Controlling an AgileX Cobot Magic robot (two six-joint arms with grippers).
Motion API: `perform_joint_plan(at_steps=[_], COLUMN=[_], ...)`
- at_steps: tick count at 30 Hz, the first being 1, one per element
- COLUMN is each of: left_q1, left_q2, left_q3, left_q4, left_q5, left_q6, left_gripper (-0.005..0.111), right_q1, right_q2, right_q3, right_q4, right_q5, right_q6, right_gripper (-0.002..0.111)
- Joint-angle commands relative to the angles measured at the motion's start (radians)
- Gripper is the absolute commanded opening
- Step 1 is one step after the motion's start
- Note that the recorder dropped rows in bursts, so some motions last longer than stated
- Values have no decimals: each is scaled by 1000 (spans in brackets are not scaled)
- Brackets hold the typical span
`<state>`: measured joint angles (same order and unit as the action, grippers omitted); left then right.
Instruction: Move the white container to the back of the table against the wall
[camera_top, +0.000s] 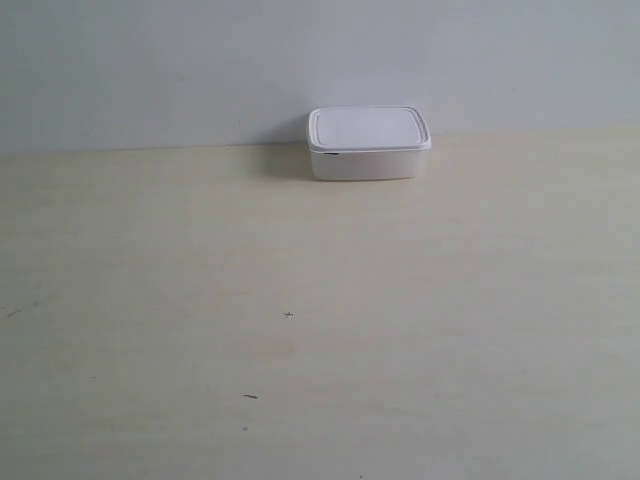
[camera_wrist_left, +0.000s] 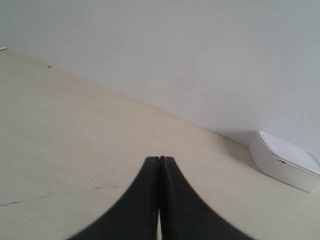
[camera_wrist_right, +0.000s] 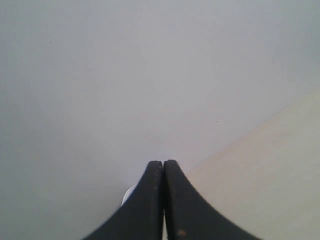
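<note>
The white container is seen at the far edge of the table, lid on, w/ its rear side at the foot of the wall. Whether it actually touches the wall can't be told, as the seam is hidden behind the box. No arm is shown in the exterior view. In the left wrist view the left gripper is seen w/ its black fingers pressed together, nothing between them, above bare table and well apart from the container, which lies by the wall. The right gripper is likewise seen closed on nothing, aimed mostly at the wall; a small white sliver beside its fingers is prob. the container, but too little is shown to be sure. The placing step is judged done, or v. nearly so. Little is judged to be called for next: both arms are to be held clear so the box isn't nudged. If a gap to the wall is found, a gentle push on the front side w/ closed fingers would be needed.
</note>
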<state>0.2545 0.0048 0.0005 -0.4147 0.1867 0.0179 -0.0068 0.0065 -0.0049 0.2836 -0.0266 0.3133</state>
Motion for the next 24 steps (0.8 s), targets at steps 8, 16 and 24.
perform_joint_plan(at_steps=[8,16,24], left_q1=[2,2,2], left_q2=[-5,-5,-5], left_q3=[-1,-1,-1], left_q4=[-7,45,251], left_q5=[-3,38,169], left_q6=[5,7,64], left_gripper=[0,0,0], right_q1=[-7,-7,-7], right_q2=[-6,-6,-6], right_q3=[5,5,5], right_q4=[-11,-263,-411], right_q5=[36,158,229], right_q6=[2,2,2], right_gripper=[0,0,0])
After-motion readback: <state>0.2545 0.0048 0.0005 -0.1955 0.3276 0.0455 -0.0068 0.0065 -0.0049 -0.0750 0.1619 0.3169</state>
